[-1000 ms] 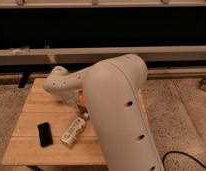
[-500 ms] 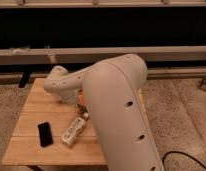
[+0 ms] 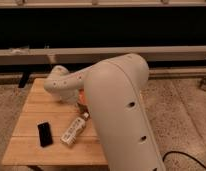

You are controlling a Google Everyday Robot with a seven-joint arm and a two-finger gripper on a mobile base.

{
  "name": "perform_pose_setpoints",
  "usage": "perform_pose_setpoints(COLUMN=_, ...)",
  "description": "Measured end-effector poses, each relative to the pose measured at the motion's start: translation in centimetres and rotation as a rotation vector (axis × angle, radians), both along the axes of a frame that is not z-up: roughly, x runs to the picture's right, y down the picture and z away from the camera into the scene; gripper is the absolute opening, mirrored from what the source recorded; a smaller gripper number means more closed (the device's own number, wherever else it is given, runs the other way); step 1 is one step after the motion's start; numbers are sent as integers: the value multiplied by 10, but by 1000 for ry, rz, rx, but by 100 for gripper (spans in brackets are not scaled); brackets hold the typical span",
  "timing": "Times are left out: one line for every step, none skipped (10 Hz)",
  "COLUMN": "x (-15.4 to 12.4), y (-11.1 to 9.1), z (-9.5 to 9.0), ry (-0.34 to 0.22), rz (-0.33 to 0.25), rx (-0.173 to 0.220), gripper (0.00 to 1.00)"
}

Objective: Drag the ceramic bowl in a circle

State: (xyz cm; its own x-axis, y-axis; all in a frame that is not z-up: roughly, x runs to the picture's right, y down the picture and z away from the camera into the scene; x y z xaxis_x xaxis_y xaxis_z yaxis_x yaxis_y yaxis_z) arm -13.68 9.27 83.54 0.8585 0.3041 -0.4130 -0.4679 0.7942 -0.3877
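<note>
A thin strip of the orange ceramic bowl shows at the edge of my white arm, on the wooden table. The rest of the bowl is hidden behind the arm. The arm bends from its elbow back towards the bowl. My gripper shows partly at the edge of the big arm link, somewhere near the bowl. No cup shows.
A black flat rectangular object lies at the table's front left. A plastic bottle with a white label lies on its side beside it. A black cable runs on the speckled floor at the right. A dark wall with a rail stands behind.
</note>
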Motion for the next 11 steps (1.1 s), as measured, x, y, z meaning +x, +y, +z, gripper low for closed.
perform_pose_setpoints(x=5, y=-6, z=2, ry=-2, rz=2, rx=4, gripper=0)
perform_pose_setpoints(x=8, y=-11, z=6, ry=-4, rz=-1, rx=5, gripper=0)
perform_pose_setpoints(x=8, y=-13, z=8, ry=-7, rz=-3, rx=6, gripper=0)
perform_pose_setpoints(x=8, y=-12, z=8, ry=-6, rz=-6, rx=7, gripper=0)
perform_pose_setpoints(x=6, y=-10, z=6, ry=-7, rz=-1, rx=13, gripper=0)
perform_pose_setpoints(x=3, y=-8, z=4, ry=-11, rz=-1, rx=15, gripper=0)
perform_pose_setpoints(x=-1, y=-12, z=3, ry=-20, rz=-9, rx=18, gripper=0)
perform_pose_setpoints(x=0, y=-18, z=5, ry=-27, rz=-16, rx=22, gripper=0)
perform_pose_setpoints(x=4, y=-22, z=8, ry=-28, rz=-19, rx=23, gripper=0)
perform_pose_setpoints(x=5, y=-24, z=9, ry=-28, rz=-21, rx=25, gripper=0)
perform_pose_setpoints(x=1, y=-24, z=9, ry=-32, rz=-26, rx=27, gripper=0)
